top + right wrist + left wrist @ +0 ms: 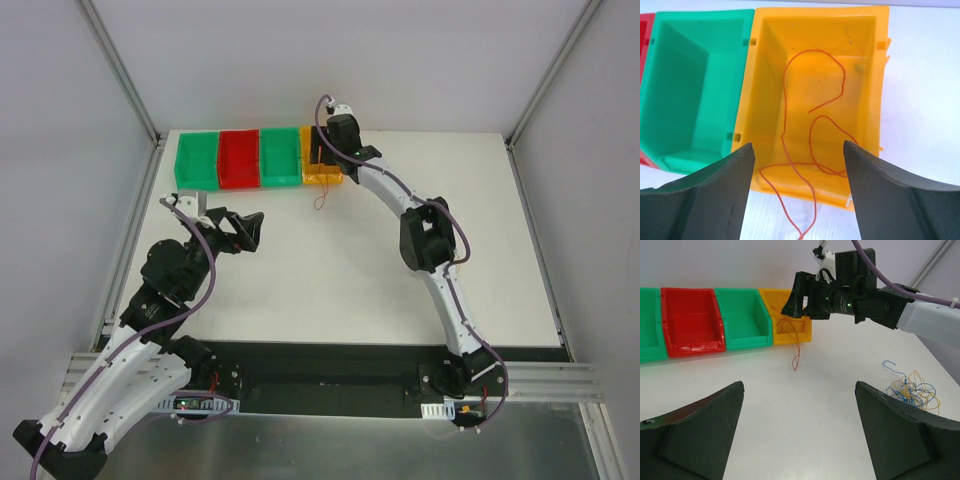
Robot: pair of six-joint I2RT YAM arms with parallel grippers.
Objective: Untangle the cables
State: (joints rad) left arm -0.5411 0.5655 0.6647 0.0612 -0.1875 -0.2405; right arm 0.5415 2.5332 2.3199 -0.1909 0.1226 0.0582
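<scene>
One orange cable (783, 134) lies curled in the yellow bin (762, 75), and its loop hangs over the bin's near wall onto the table (321, 198). My right gripper (798, 145) is open and empty, hovering just above that bin (322, 178). A tangle of blue, yellow, orange and white cables (912, 389) lies on the table at the right of the left wrist view; the right arm hides it in the top view. My left gripper (799, 384) is open and empty above bare table at the left (258, 230).
A row of bins stands at the table's back edge: green (197, 160), red (239, 158), green (280, 156), then the yellow one. The right arm (430, 240) stretches across the table's right half. Frame posts stand at the corners.
</scene>
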